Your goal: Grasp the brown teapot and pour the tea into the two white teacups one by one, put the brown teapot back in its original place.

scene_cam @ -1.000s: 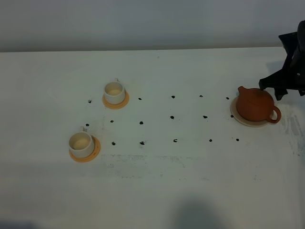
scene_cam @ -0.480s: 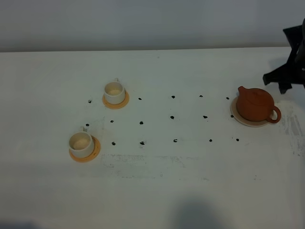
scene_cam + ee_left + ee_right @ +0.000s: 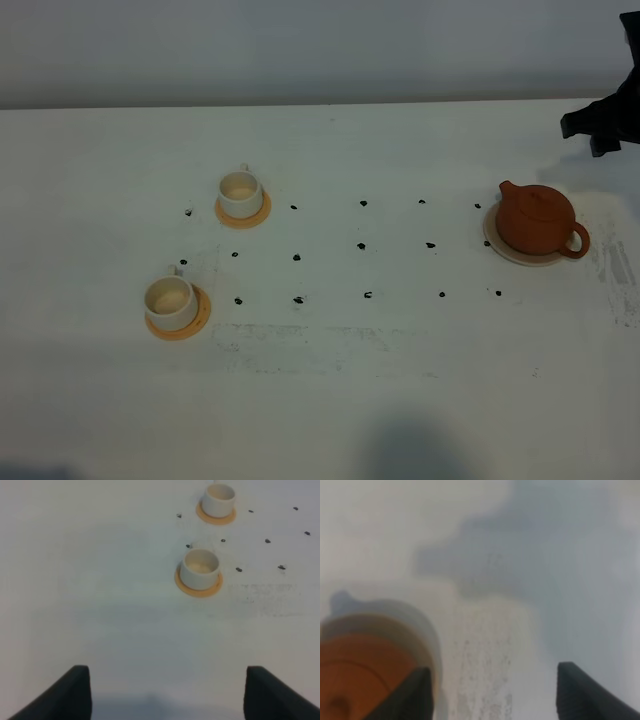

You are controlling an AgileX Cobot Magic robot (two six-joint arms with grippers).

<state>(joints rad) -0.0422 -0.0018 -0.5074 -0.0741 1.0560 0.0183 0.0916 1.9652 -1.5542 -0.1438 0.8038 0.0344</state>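
Quick read of the table (image 3: 400, 400) from the high camera: the brown teapot (image 3: 536, 218) sits upright at about 3 o'clock, centred on its pale coaster (image 3: 497, 246), so it's parked on its home spot. The spout points roughly toward 10 o'clock and the loop handle sticks out at 4 o'clock, which I'd guess leaves the handle side easy for the right arm to reach. The right gripper (image 3: 583, 135) hangs off at about 1 o'clock from the pot, well apart from it. In its wrist view the jaws are spread wide with nothing between them, and the pot is just beside one finger's edge. The far teacup (image 3: 240, 193) is at 10 o'clock and the near teacup (image 3: 171, 301) at 8 o'clock, each on an orange saucer (image 3: 256, 214), well apart from the pot across a grid of black dots (image 3: 361, 245). I can't tell whether there's tea in them. The left gripper (image 3: 167, 670) is also wide open and empty, looking at both cups from a distance, so it seems to be staying out of the way.
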